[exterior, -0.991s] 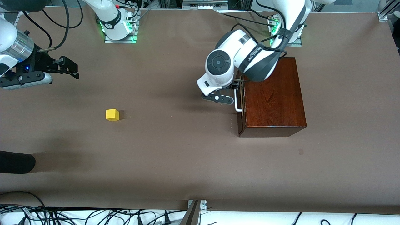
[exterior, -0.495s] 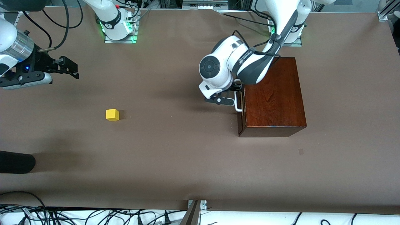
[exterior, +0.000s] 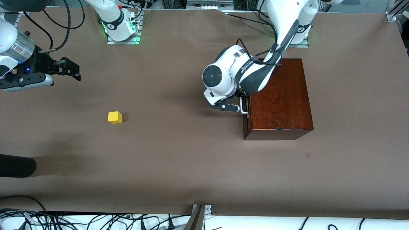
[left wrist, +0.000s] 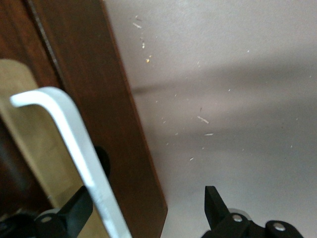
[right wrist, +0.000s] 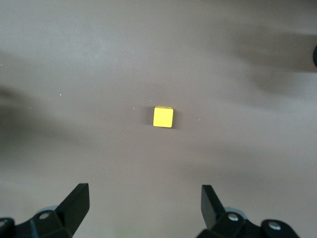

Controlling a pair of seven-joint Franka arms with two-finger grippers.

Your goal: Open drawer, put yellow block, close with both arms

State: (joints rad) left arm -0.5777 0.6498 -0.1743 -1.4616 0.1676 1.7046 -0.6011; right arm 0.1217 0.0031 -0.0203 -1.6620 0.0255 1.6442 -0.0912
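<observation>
Polished reddish-brown wood catches the eye first in the front view: the wooden box [exterior: 278, 99] sits toward the left arm's end of the table, with its drawer [exterior: 245, 107] facing the middle of the table and, by the look of it, not yet pulled out. The left gripper [exterior: 240, 101] is down at the white handle [exterior: 243, 108]. The yellow block [exterior: 114, 117] lies on the bare brown table [exterior: 179, 159], well apart from the box, toward the right arm's end. The right gripper [exterior: 72, 68] hangs over the table at that end, farther from the front camera than the block, waiting.

From the left wrist view, the handle [left wrist: 74, 148] runs between the two black fingers [left wrist: 215, 206], which stand apart on either side of it and do not appear to pinch it. The drawer front [left wrist: 29, 144] shows pale beside the dark frame of the box [left wrist: 114, 129].

From the right wrist view, the fingers [right wrist: 74, 203] are spread wide with nothing between them, and the block [right wrist: 163, 117] lies on the table ahead of them, untouched.

Judging by this, the task is barely begun: the handle is bracketed, but closing on it, pulling the drawer, fetching and dropping the block, and shutting the drawer all remain.
</observation>
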